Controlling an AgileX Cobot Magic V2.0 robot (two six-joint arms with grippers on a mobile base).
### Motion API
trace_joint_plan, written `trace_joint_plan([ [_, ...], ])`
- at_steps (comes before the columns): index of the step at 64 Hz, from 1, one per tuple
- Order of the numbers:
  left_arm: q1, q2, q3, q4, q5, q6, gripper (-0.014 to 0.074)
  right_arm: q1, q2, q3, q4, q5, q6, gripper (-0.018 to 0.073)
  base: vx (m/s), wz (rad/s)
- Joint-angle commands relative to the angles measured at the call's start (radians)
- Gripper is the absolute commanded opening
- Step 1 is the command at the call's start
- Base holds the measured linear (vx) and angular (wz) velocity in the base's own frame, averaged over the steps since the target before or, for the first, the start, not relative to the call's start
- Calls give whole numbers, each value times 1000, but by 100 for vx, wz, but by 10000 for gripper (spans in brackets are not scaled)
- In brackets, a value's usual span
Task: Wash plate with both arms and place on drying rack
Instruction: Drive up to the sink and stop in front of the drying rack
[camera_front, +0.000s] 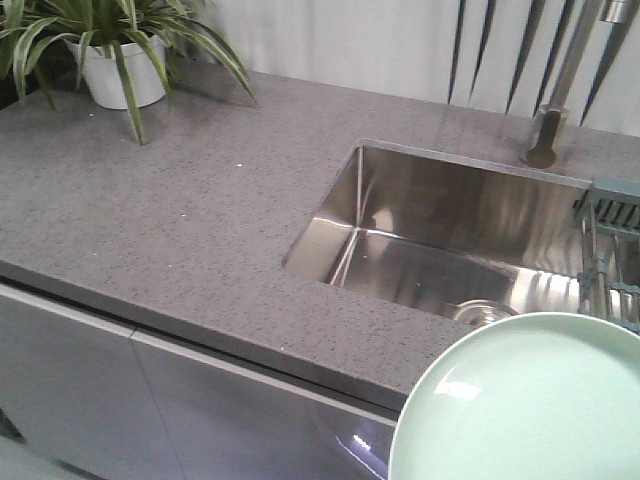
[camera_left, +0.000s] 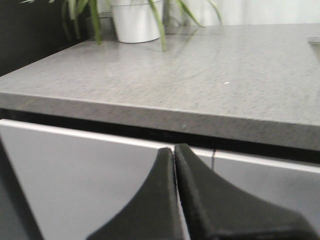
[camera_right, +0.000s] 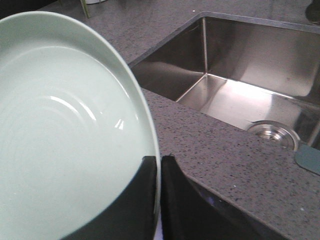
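The pale mint-green plate (camera_front: 520, 400) fills the lower right of the front view, held in front of the counter edge. In the right wrist view my right gripper (camera_right: 158, 161) is shut on the plate's rim, and the plate (camera_right: 65, 130) stands on edge at the left of the jaws. My left gripper (camera_left: 173, 150) is shut and empty, low in front of the grey cabinet front, below the counter edge. The drying rack (camera_front: 610, 215) shows only as a grey-blue corner with steel rods over the sink's right side. Neither arm shows in the front view.
A steel sink (camera_front: 450, 250) with a round drain (camera_right: 272, 134) is set in the speckled grey counter (camera_front: 170, 200). A tap (camera_front: 560, 90) stands behind the sink. A potted plant in a white pot (camera_front: 120, 70) stands at the back left.
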Motion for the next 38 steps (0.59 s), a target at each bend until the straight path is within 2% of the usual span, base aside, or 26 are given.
trace_joint_plan([
  [1, -1, -15, -24, -2, -73, -8, -6, -4, 12, -23, 6, -74, 0, -1, 7, -38],
  [38, -1, -15, -24, -2, -73, -8, -6, -4, 12, -23, 6, -74, 0, -1, 6, -32],
])
